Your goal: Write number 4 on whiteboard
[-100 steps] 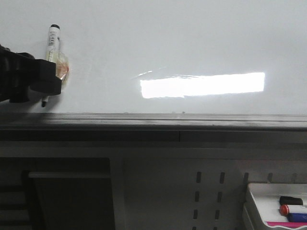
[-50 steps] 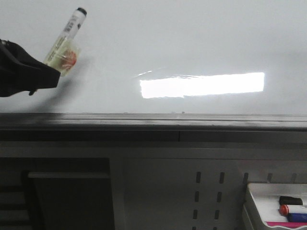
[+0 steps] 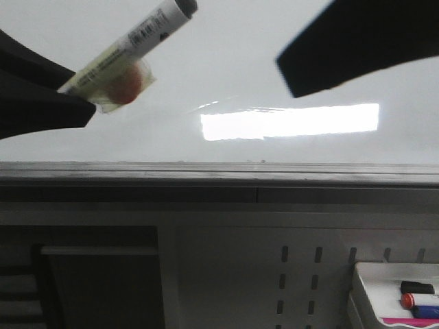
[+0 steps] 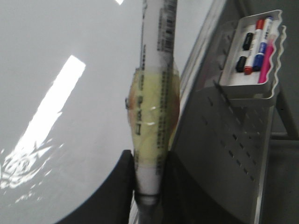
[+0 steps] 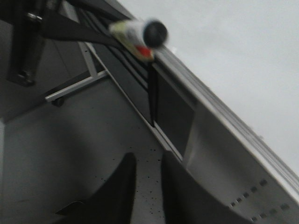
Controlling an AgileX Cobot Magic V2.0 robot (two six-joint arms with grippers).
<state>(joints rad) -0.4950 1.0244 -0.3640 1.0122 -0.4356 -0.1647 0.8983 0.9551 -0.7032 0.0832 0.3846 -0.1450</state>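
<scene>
Whiteboard [image 3: 226, 75] fills the far part of the front view, glossy white, w/ its grey metal rim [image 3: 219, 168] running side to side across the middle. No stroke of the number 4 shows on the visible surface; writing judged not yet begun. A bright bar of lamp glare sits near the rim, centre-right.

Left gripper [image 4: 149, 186] is closed on the black-capped marker [image 3: 127, 51]. Left wrist view shows both fingers [image 4: 119, 196] pressing the lower barrel, just under a pad of yellowish tape [image 4: 154, 116] wound around it. The tape prob. thickens the barrel so the pincer gets a firm seat. Marker is tilted, cap end up and toward the board's middle. Lower end sticks out past the fingers; it is clear of the board.

Right gripper [image 5: 145, 179] is empty, fingers a narrow gap apart, nothing between them. Right arm [image 3: 357, 44] crosses the top right corner of the front view, over the board. It looks to be lined up w/ the marker's cap end, poss. to pull the cap; that is a guess.

Open room:
- Board centre between the two arms is free, ample for strokes.
- Rim is the near limit; keep the tip off it.
- Marker tray [image 3: 384, 295], w/ spare markers, hangs below at the near right corner, well apart from both arms.
</scene>
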